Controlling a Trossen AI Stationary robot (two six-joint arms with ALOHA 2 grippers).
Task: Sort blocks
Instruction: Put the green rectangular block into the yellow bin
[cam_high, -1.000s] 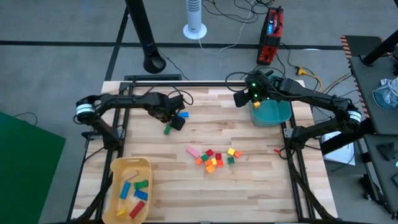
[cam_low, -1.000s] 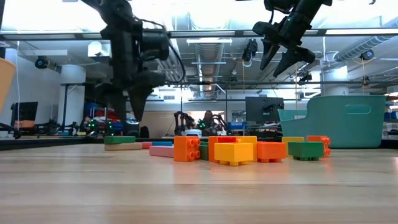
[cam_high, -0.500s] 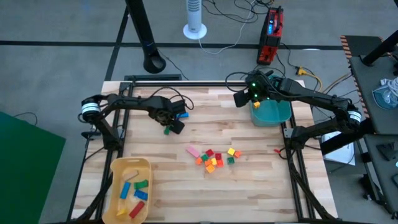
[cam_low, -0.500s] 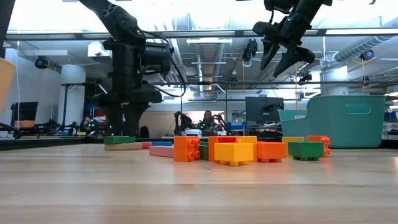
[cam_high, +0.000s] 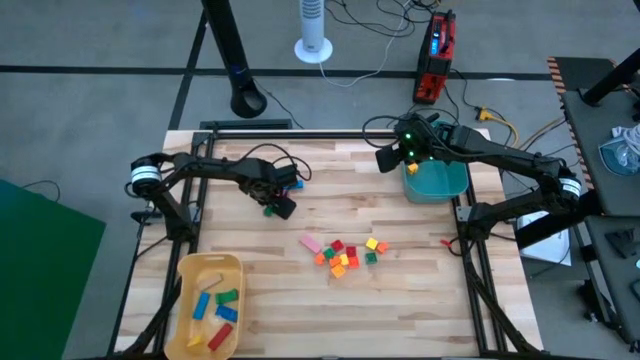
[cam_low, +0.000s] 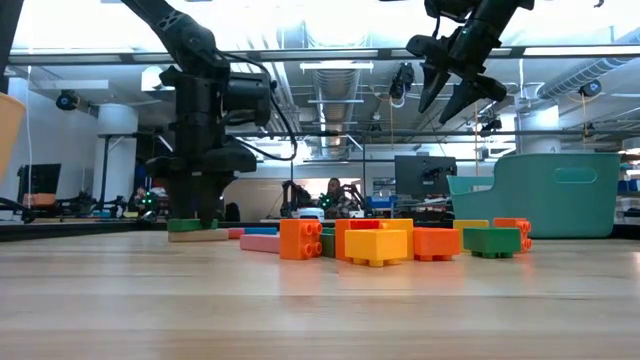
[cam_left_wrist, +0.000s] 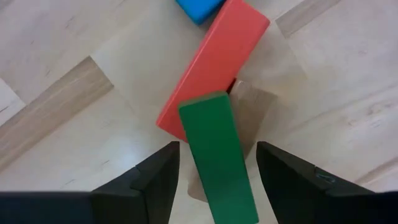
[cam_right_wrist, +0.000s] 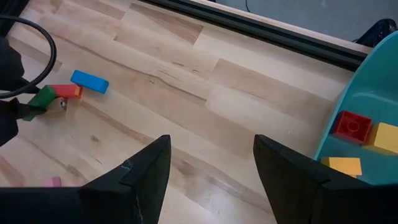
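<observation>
Pale wooden plank table (cam_high: 420, 300), left rear area: left gripper (cam_left_wrist: 214, 168) down at the surface, jaws parted and straddling a green bar block (cam_left_wrist: 217, 155), one finger on each side, no contact visible. Green bar overlaps a red bar block (cam_left_wrist: 214, 59); blue block (cam_left_wrist: 198, 7) just beyond. Right gripper (cam_right_wrist: 211, 168) hangs above the teal plastic bin (cam_high: 440, 182), jaws apart, empty.

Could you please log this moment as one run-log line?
left end effector: open, straddling green bar | right end effector: open, above teal bin
</observation>
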